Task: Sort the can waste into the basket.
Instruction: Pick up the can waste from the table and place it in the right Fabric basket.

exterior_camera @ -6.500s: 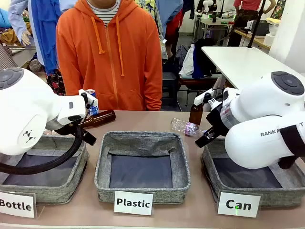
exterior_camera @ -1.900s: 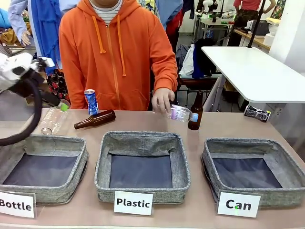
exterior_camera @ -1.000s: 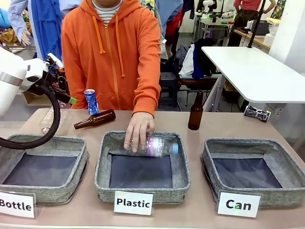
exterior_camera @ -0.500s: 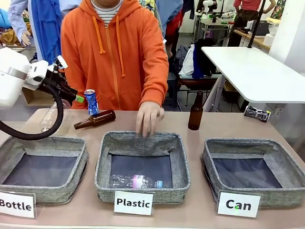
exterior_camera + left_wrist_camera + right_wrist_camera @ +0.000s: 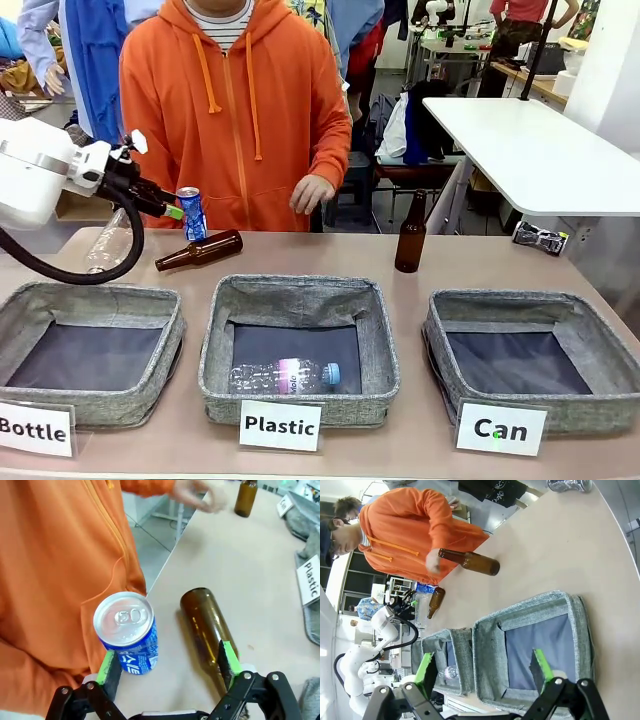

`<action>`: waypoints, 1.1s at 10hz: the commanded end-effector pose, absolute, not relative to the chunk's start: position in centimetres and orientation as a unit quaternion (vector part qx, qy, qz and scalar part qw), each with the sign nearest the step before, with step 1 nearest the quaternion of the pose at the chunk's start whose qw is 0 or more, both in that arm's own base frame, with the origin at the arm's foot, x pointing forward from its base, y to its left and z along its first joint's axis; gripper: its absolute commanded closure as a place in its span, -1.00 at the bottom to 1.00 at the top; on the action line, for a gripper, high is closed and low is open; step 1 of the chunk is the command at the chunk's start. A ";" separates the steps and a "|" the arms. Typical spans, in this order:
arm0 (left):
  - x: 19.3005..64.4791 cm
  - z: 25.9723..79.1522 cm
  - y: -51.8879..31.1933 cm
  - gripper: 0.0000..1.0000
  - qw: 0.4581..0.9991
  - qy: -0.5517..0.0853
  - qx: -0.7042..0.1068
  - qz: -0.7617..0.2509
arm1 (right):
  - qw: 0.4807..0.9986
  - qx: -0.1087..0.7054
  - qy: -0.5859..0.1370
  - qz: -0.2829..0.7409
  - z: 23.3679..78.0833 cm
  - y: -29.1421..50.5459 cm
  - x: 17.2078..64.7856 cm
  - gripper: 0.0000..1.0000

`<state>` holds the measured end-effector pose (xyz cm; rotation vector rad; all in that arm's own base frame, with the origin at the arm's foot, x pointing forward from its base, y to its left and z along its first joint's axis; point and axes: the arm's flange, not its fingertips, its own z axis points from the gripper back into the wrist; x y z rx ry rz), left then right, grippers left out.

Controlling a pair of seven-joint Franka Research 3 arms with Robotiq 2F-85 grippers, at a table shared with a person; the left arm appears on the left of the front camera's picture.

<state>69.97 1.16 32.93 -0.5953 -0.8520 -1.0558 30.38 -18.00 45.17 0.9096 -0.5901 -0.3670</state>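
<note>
Fingers (image 5: 108,666) spread wide, the left gripper (image 5: 168,661) has drawn up to the blue can (image 5: 127,632), far left, a first pick for the empty basket (image 5: 520,300), near right

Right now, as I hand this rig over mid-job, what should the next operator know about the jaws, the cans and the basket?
Left gripper: jaws open, holding nothing, lowered at the upright blue can by the far edge. A lying brown bottle sits close beside the can.
Right gripper: jaws open, holding nothing, raised off to the side of the Can basket.
Black crushed can: far right of the table, behind the basket.
Person's hand: lifted at the far edge, touching nothing.
Done: no can is in the basket yet.
Left: probably grip the blue can clear of the bottle, carry it to the basket, then the black one.
</note>
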 end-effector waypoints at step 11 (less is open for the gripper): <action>75.0 30.6 -0.5 -1.00 0.725 -0.414 -0.267 -0.481 | 0.835 0.436 -0.294 -0.163 45.2 -18.2 30.8 -1.00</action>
